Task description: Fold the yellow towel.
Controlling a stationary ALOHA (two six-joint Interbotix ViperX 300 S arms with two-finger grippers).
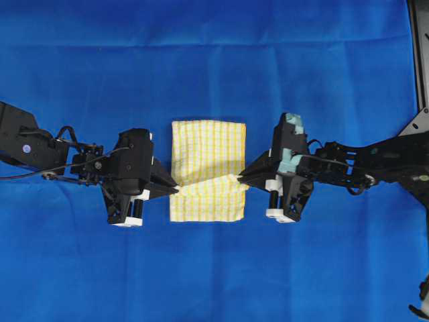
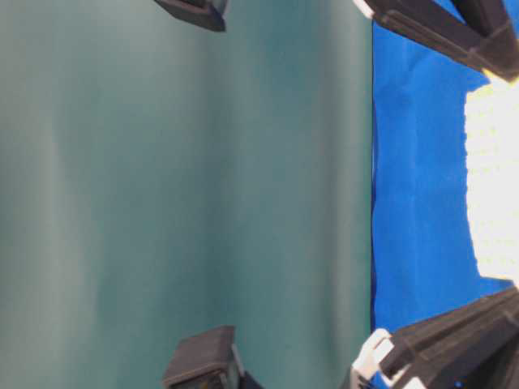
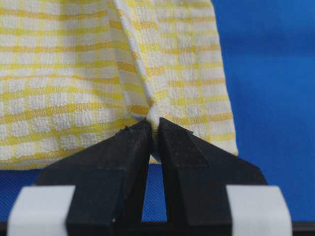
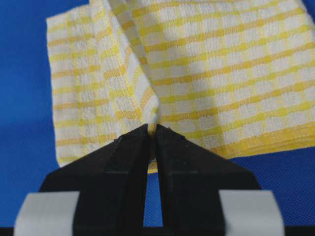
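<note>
The left gripper point(image 3: 154, 129) is pinched tight on a small pleat of the yellow towel point(image 1: 208, 171), its black fingertips point(image 3: 133, 142) meeting with only a ridge of checked cloth between them. The right gripper point(image 4: 152, 132) is clamped the same way on the opposite edge, a yellow hem thread showing at the nip. In the overhead view the two grippers face each other across the towel, left gripper point(image 1: 175, 190) at its left edge and right gripper point(image 1: 240, 178) at its right edge, both roughly at mid-length.

The towel lies near the middle of the blue cloth point(image 1: 214, 60), already in several layers by the stacked edges in the right wrist view. A crease runs between the two pinch points, and the nearer part sits slightly skewed against the farther part.

To do this fold well, I judge that both arms should travel together at equal height and pace, keeping the line between the pinches taut so the layers do not sag or slip. The carried edge should be laid flush onto the matching edge before either grip lets go. The skew at the near corner looks like the thing to correct while laying down.

No brand, label or readable writing shows on the towel, the cloth or the arms.
</note>
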